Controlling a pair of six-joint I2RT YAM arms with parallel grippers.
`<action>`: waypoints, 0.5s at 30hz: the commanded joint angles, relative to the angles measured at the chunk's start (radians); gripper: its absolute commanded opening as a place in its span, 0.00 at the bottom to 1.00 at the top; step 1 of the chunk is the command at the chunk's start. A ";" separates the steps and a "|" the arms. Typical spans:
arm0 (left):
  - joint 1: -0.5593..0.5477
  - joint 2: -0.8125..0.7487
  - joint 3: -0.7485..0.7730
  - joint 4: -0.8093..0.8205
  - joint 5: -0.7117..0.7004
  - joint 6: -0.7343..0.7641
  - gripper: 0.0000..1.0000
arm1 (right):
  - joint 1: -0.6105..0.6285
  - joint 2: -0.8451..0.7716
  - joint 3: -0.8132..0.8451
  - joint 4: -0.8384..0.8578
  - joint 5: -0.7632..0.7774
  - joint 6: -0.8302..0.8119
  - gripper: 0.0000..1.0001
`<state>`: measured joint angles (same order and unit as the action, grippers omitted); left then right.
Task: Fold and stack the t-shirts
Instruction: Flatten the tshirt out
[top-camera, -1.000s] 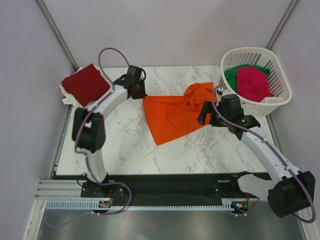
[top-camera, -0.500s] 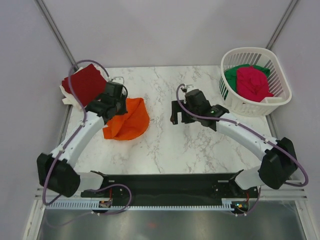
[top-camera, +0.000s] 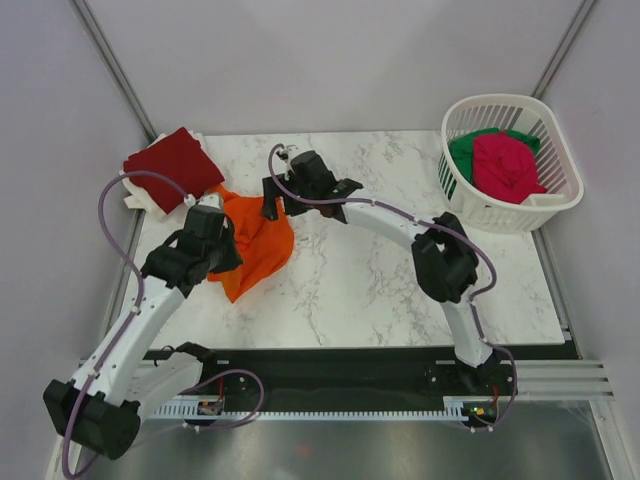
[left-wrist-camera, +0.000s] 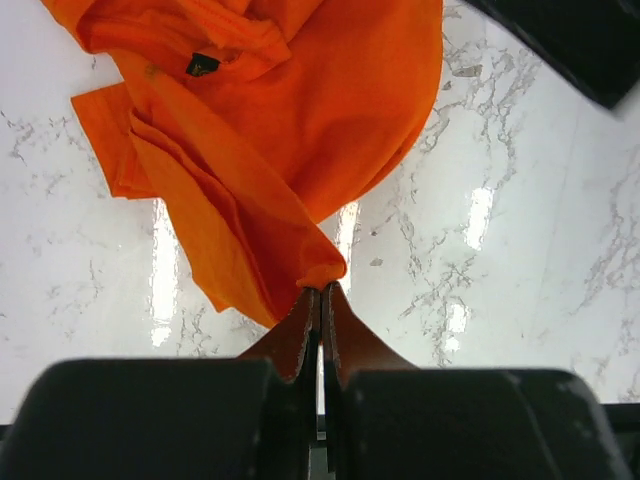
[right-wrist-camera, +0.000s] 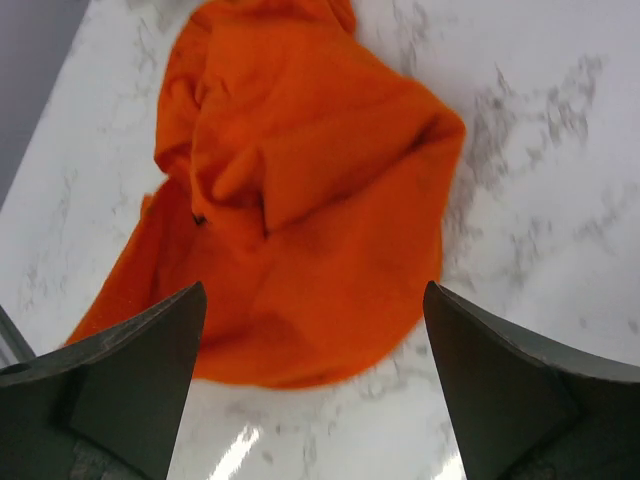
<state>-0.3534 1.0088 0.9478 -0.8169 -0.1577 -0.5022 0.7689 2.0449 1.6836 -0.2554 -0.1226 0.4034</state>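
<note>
basket holding pink shirt on green shirt, left claw pinching orange shirt

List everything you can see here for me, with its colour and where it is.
orange t-shirt: one, bright orange, crumpled on the table's left part
dark red t-shirt: one, dark red, folded at the far left corner
pink t-shirt: one, magenta-pink, in the basket
green t-shirt: one, green, in the basket, partly under the pink one
basket: one, white lattice, far right
table: one, white marble, under everything
left gripper: one, dark, shut on the orange t-shirt's edge
right gripper: one, dark, open above the orange t-shirt
</note>
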 joint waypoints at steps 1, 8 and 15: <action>0.004 -0.055 -0.063 -0.013 0.050 -0.098 0.02 | 0.018 0.173 0.265 0.053 -0.101 0.008 0.98; 0.007 -0.154 -0.086 -0.048 0.083 -0.111 0.02 | 0.043 0.472 0.588 -0.013 -0.088 0.115 0.96; 0.005 -0.202 -0.086 -0.051 0.118 -0.105 0.02 | 0.112 0.593 0.677 -0.096 0.106 0.028 0.72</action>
<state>-0.3527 0.8227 0.8577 -0.8635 -0.0761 -0.5770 0.8467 2.6003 2.2917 -0.3050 -0.1120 0.4561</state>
